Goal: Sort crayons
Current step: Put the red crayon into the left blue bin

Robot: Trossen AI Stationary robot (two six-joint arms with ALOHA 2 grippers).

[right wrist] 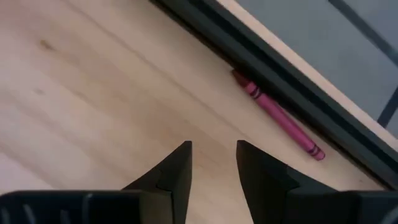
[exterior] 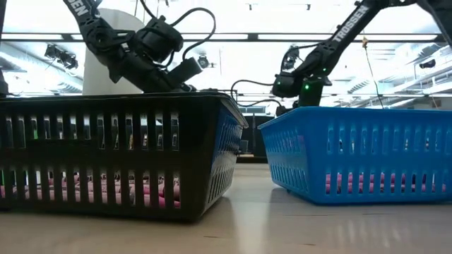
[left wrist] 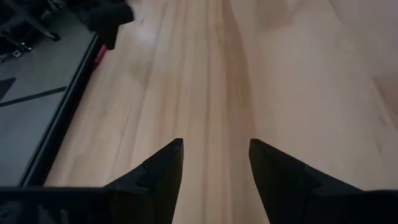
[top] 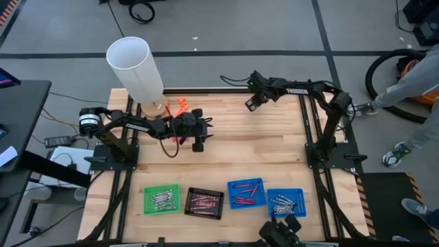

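A magenta crayon (right wrist: 280,118) lies on the wood along the black rail at the table's far edge, just ahead of my right gripper (right wrist: 213,155), which is open and empty above the far middle of the table (top: 252,101). My left gripper (left wrist: 216,155) is open and empty over bare wood near the table's centre (top: 199,134). Several crayons lie in four small trays along the near edge: green (top: 161,199), black (top: 204,202) and two blue (top: 245,192) (top: 285,201).
A tall white cylinder (top: 137,68) stands at the far left, with chunky orange pieces (top: 182,104) beside it. In the low view the black tray (exterior: 106,155) and a blue tray (exterior: 360,155) stand close in front. A person's legs (top: 405,89) show right of the table.
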